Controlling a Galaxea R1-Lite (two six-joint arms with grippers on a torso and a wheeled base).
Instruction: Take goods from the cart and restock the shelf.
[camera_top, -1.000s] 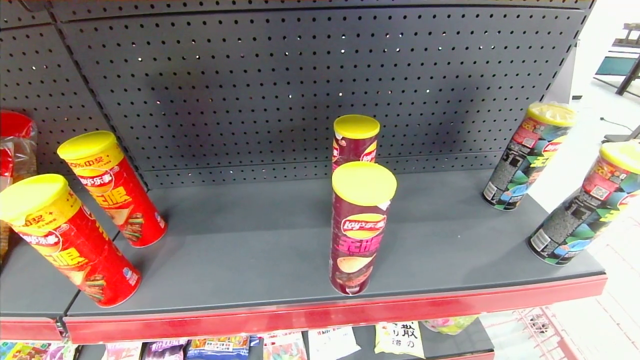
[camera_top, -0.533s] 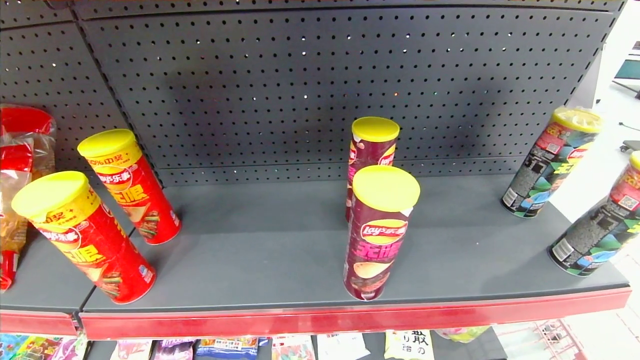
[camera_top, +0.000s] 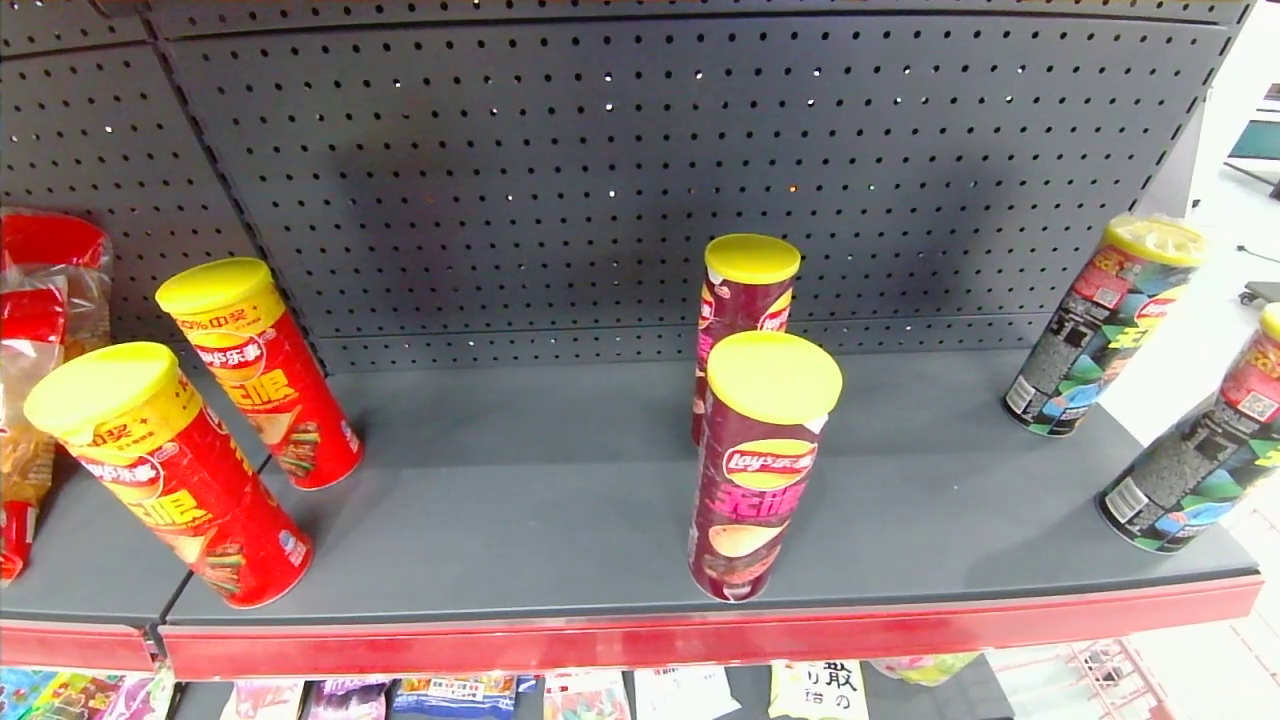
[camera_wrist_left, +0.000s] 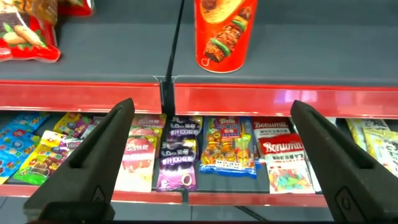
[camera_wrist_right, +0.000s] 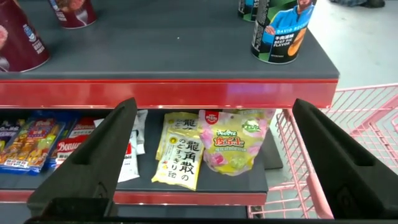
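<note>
Two maroon cylindrical chip cans with yellow lids (camera_top: 757, 470) stand one behind the other, right of centre on the dark grey metal shelf (camera_top: 520, 500). Red cans (camera_top: 170, 480) stand at frame left and black-and-green cans (camera_top: 1095, 325) at right. The left gripper (camera_wrist_left: 212, 104) and right gripper (camera_wrist_right: 214, 104) are spread wide, holding nothing; a pink wire cart (camera_wrist_right: 367, 90) stands below the shelf's right end.

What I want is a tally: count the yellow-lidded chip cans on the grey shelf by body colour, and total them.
Red cans: 2
Maroon cans: 2
Black cans: 2
Total: 6
</note>
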